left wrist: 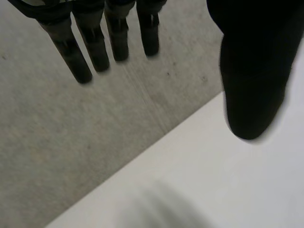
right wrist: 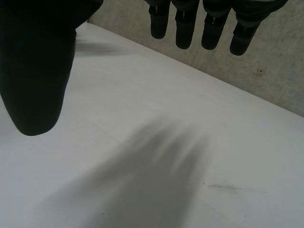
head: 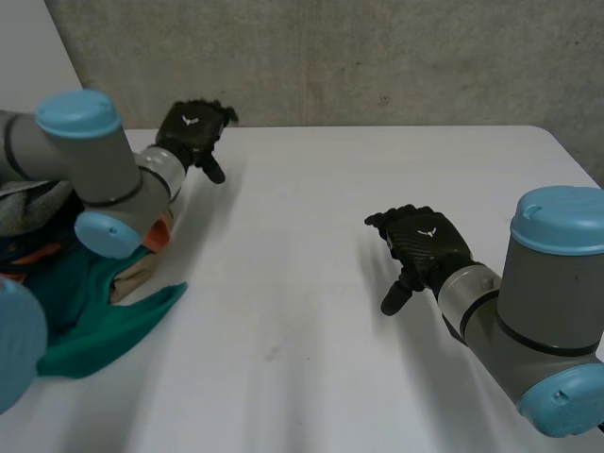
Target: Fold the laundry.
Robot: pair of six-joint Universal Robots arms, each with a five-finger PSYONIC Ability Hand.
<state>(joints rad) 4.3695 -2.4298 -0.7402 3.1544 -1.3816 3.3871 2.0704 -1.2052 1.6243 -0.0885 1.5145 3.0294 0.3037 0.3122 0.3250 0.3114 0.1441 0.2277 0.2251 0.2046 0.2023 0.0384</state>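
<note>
The left hand [head: 193, 132] hangs with its fingers [left wrist: 76, 57] straight and its thumb held wide of them, holding nothing, above the far edge of the white table [head: 311, 311], where the grey wall [head: 359, 57] begins. The right hand [head: 427, 243] is likewise spread and empty over bare tabletop. The laundry [head: 94, 326], a heap of teal cloth with grey and orange pieces, lies at the table's left side under the left arm [head: 104, 179], nearer than the left hand and well apart from the right hand.
</note>
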